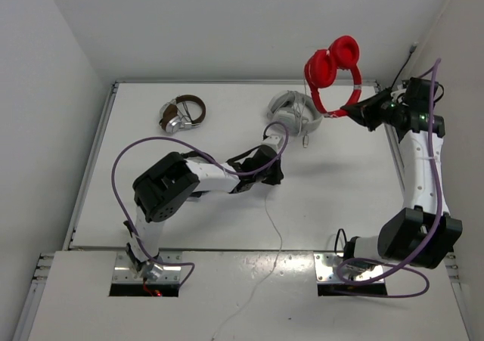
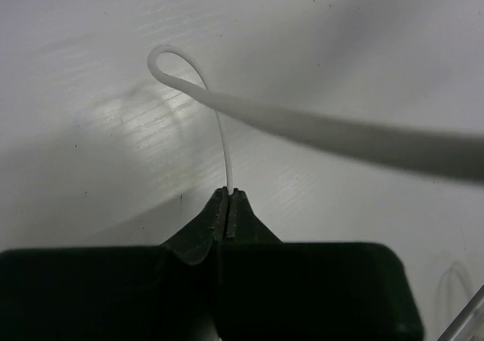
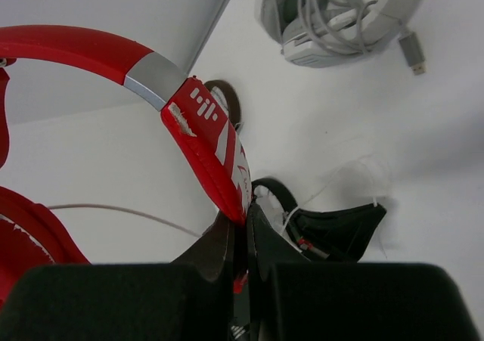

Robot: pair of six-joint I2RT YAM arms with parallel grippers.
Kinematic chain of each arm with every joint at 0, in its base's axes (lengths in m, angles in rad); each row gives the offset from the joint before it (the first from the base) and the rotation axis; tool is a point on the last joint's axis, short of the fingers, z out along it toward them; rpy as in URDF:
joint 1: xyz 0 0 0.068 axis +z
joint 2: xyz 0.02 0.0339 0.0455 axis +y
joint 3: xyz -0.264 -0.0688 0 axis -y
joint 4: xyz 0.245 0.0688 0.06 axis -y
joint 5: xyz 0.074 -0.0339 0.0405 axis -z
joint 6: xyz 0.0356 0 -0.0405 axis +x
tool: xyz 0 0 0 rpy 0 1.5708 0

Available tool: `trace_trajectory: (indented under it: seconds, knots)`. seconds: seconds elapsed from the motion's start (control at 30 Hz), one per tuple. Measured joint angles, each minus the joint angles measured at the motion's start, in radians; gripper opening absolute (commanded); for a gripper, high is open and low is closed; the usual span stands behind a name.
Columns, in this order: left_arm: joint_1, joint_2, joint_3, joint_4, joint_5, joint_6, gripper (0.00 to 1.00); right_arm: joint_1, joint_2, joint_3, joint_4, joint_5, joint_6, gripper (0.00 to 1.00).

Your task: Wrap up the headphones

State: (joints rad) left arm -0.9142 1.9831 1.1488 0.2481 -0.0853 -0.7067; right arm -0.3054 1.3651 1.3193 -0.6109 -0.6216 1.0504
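Gripping the headband (image 3: 208, 148), the right hand (image 3: 240, 231) holds the headphones (image 1: 330, 69) aloft at the far right, likely so the earcups (image 1: 344, 52) hang free for winding; the left hand (image 2: 228, 197), over the counter (image 1: 340, 190), is pinched on the white cable (image 2: 224, 152), probably to feed it.

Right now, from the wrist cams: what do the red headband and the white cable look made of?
The headband: smooth red, probably moulded plastic. The lower stretch looks like padded faux leather, cracked with a pale tear. The silver joint could be metal or painted plastic. The cable: smooth white, likely a soft plastic or rubber jacket, since it curls into a tight loop.
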Motion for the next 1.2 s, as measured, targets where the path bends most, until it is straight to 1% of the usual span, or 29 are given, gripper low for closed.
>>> trace_trajectory:
  seconds: [0.1, 0.2, 0.3, 0.4, 0.53, 0.63, 0.73, 0.83, 0.93, 1.0, 1.07, 1.2]
  knots:
    - [0.000, -0.030, -0.024, -0.024, 0.021, 0.045, 0.00, 0.009, 0.000, 0.005, -0.016, 0.070, -0.041, 0.00]
    - [-0.001, -0.131, -0.084, -0.095, 0.045, 0.129, 0.00, 0.049, 0.001, 0.034, -0.050, 0.245, -0.127, 0.00]
    - [0.000, -0.278, -0.146, -0.176, 0.070, 0.234, 0.00, 0.116, 0.001, 0.049, -0.048, 0.415, -0.212, 0.00]
    - [0.000, -0.465, -0.220, -0.245, 0.092, 0.358, 0.00, 0.176, 0.002, 0.049, -0.049, 0.565, -0.304, 0.00]
    - [-0.003, -0.668, -0.264, -0.330, 0.132, 0.537, 0.00, 0.215, 0.002, 0.049, -0.038, 0.703, -0.401, 0.00]
    - [-0.013, -0.753, -0.264, -0.382, 0.161, 0.677, 0.00, 0.245, 0.002, 0.048, -0.010, 0.792, -0.472, 0.00]
    - [-0.039, -0.750, -0.249, -0.467, 0.194, 0.808, 0.00, 0.266, 0.002, 0.048, 0.006, 0.819, -0.514, 0.00]
    - [-0.061, -0.674, -0.220, -0.557, 0.215, 0.892, 0.00, 0.246, 0.006, 0.049, 0.006, 0.760, -0.519, 0.00]
    - [-0.058, -0.613, -0.220, -0.616, 0.219, 0.937, 0.00, 0.194, 0.031, 0.063, -0.005, 0.669, -0.498, 0.00]
    - [-0.059, -0.599, -0.224, -0.636, 0.200, 0.979, 0.00, 0.169, 0.050, 0.078, -0.025, 0.627, -0.473, 0.00]
    - [-0.071, -0.597, -0.224, -0.636, 0.159, 1.028, 0.00, 0.159, 0.060, 0.085, -0.038, 0.619, -0.447, 0.00]
    - [-0.094, -0.581, -0.198, -0.645, 0.122, 1.122, 0.00, 0.209, 0.060, 0.092, -0.055, 0.656, -0.402, 0.00]
